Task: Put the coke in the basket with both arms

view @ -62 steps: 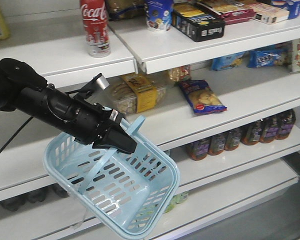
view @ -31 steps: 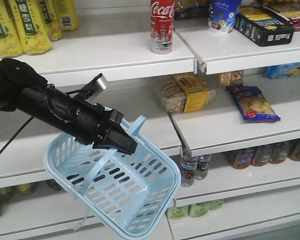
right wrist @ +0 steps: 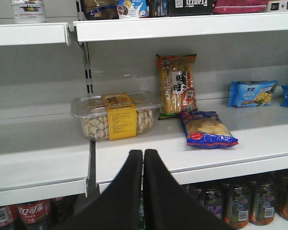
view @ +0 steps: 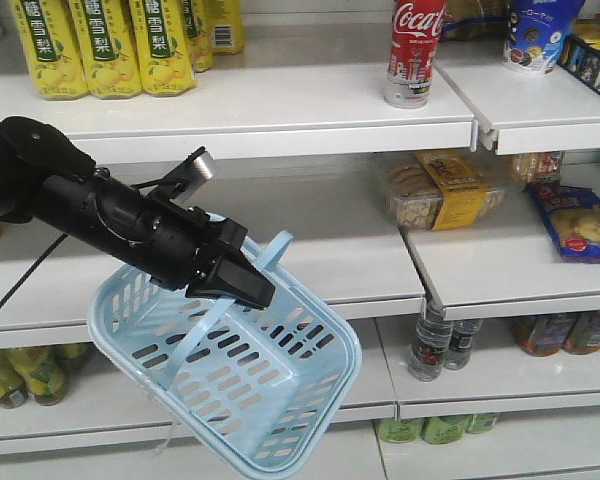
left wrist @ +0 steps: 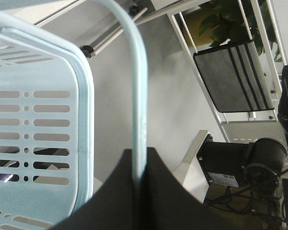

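Left gripper (view: 260, 292): shut tight on the thin blue handle (left wrist: 139, 96) of the basket (view: 352, 345). Basket hanging tilted from that handle, down near 6 o'clock in the front view, open side facing up and toward 1 o'clock.

Coke (view: 414, 50): up at 1 o'clock in the front view. Standing straight on the top shelf (view: 280, 105), right by the shelf's end. Well apart from the basket, and not touched by any gripper.

Yellow pear drinks (view: 105, 45) in a row on the same shelf, at 11 o'clock. Clear box of biscuits (view: 445, 190) with a yellow band, one shelf lower, at 3 o'clock.

Right gripper (right wrist: 143, 158): at 6 o'clock in the right wrist view, closed with its two black tips pressed together and nothing held between them. Same biscuit box at 11 o'clock from those tips. Blue bag of chips (right wrist: 206, 129) lying flat at 2 o'clock from them.
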You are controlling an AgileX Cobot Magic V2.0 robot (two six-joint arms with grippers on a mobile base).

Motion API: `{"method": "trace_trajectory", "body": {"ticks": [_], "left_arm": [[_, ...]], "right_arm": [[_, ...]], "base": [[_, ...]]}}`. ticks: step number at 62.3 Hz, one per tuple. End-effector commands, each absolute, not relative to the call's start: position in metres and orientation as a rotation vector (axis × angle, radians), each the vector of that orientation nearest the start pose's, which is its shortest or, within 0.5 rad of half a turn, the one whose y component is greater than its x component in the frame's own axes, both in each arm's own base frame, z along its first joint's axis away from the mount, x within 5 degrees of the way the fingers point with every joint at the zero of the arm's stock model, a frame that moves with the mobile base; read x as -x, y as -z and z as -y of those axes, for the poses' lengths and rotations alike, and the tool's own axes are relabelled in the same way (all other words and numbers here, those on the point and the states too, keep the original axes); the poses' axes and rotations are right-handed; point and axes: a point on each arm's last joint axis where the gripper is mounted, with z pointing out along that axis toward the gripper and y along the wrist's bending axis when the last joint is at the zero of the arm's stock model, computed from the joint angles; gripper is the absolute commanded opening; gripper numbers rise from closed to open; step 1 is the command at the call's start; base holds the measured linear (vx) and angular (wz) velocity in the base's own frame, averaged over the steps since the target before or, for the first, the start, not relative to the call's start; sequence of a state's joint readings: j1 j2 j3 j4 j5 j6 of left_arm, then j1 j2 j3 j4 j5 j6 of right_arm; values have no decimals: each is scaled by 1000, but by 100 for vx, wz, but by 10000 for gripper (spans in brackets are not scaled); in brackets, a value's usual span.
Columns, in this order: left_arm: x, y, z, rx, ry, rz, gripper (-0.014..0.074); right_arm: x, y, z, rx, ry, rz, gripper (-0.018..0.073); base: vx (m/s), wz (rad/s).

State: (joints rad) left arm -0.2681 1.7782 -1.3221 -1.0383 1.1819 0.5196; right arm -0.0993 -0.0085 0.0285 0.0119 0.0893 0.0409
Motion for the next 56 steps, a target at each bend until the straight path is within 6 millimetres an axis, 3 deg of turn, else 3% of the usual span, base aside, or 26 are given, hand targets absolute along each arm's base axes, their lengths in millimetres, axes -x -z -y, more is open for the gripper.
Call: {"method": "trace_trajectory", "body": {"ticks": [1, 56], "left_arm": [[-317, -303, 168, -494, 1463, -2501, -6], [-317, -303, 168, -494, 1463, -2501, -6]], "right_arm": [[-56, -197, 6, -114, 51, -1519, -10], [-56, -197, 6, -114, 51, -1519, -10]], "base": [[-1, 17], [-1, 13]]}}
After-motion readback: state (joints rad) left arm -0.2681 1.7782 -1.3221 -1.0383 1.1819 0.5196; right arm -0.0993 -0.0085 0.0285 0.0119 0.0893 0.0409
